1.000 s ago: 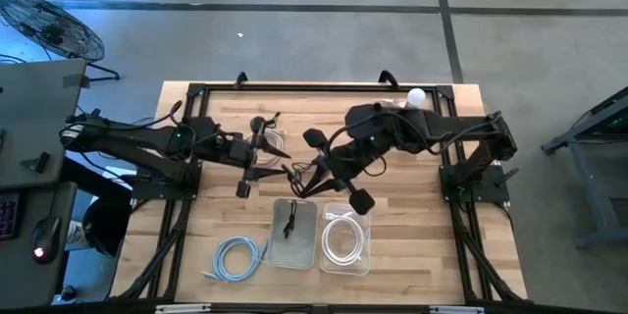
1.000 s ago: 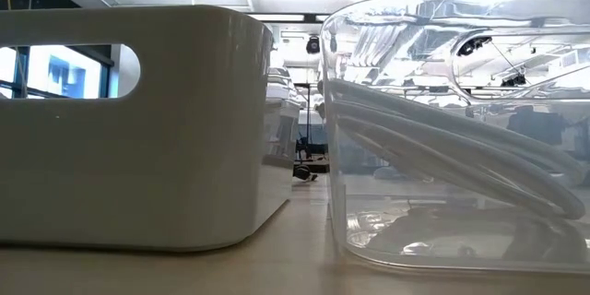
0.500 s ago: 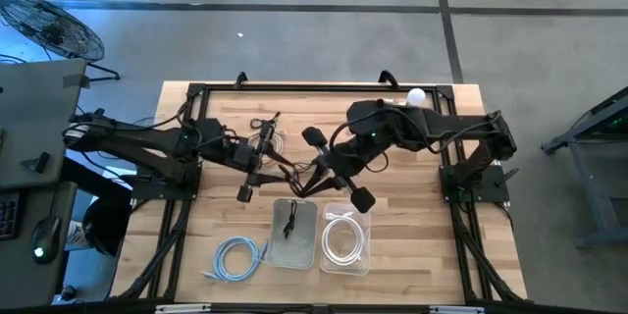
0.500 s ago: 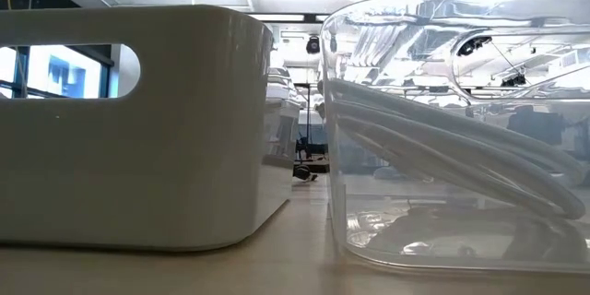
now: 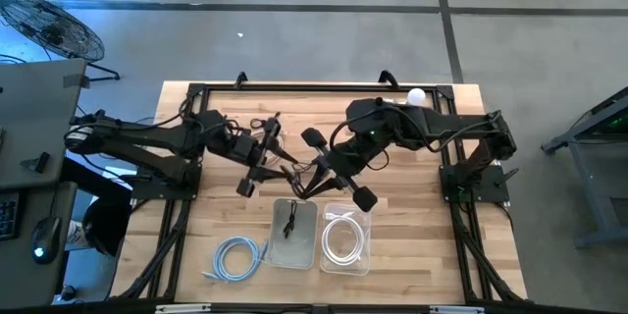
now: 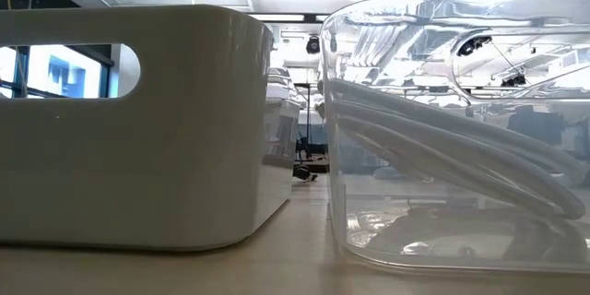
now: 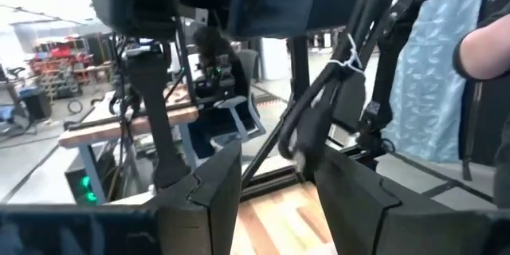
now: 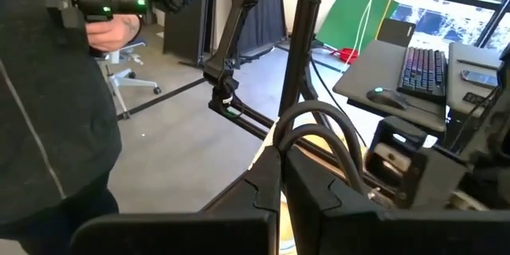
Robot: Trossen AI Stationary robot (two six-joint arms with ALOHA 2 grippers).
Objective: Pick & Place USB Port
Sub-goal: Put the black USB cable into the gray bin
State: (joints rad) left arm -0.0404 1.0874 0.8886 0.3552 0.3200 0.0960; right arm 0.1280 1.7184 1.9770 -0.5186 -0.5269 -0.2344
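from above, both arms meet over the middle of the wooden table (image 5: 412,245). the left gripper (image 5: 257,162) reaches in from the left, angled toward the near edge, above a loose tangle of black cable (image 5: 273,137). the right gripper (image 5: 306,183) sits just beside it, its tip over the far edge of the white bin (image 5: 293,233), with a dark cable running from its tip. inside that bin lies a small black usb piece (image 5: 289,222). next to it the clear bin (image 5: 344,239) holds a coiled white cable (image 5: 341,238). a coiled light blue cable (image 5: 236,257) lies on the wood near the front left.

at table height, only the white bin (image 6: 129,120) and the clear bin (image 6: 461,129) fill the view, standing close side by side, white cable (image 6: 442,147) leaning inside the clear one.

from the left wrist, the fingers (image 7: 215,183) stand apart with a dark cable bundle showing between their tips; the other arm looms ahead.

from the right wrist, the fingers (image 8: 267,183) are pressed together, a dark cable (image 8: 319,127) looping out just past the tips; i can't tell if it's pinched. a person's sleeve (image 8: 48,119) fills one side.
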